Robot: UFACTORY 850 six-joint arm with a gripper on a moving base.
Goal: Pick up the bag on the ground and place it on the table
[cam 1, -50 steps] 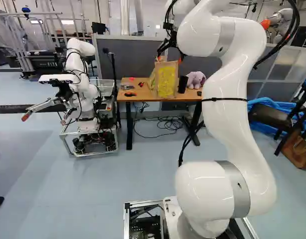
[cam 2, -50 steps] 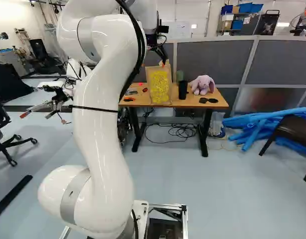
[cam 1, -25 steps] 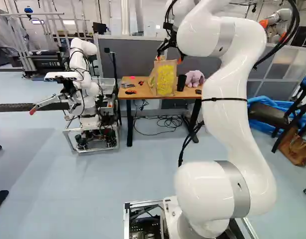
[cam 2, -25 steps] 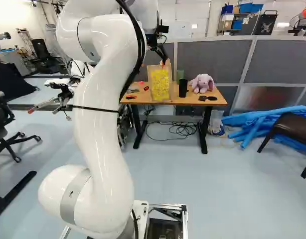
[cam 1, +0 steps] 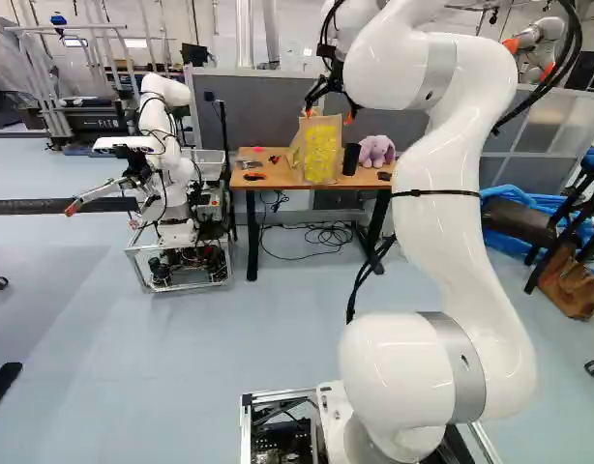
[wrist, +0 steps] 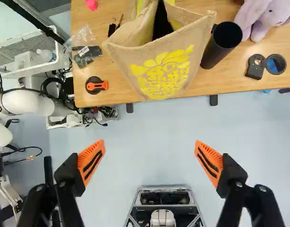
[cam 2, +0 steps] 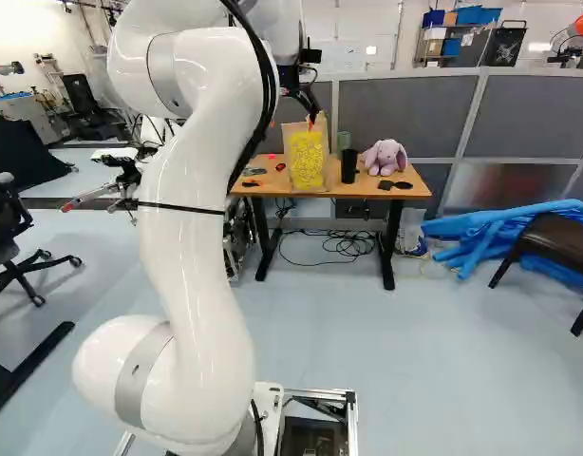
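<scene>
While our gripper (cam 1: 328, 115) stands spread wide, we see the bag (wrist: 166, 71) upright on the table (wrist: 220, 82), by the edge, just beside a black cup (wrist: 222, 45), ahead of our fingers (wrist: 91, 161).

Bright yellow print over tan on the bag (wrist: 159, 71); orange-brown on the table (wrist: 237, 75); pale purple on the plush toy (cam 2: 385, 157); black on the cup (wrist: 214, 54); orange with black slots on the finger pads (wrist: 89, 159).
</scene>
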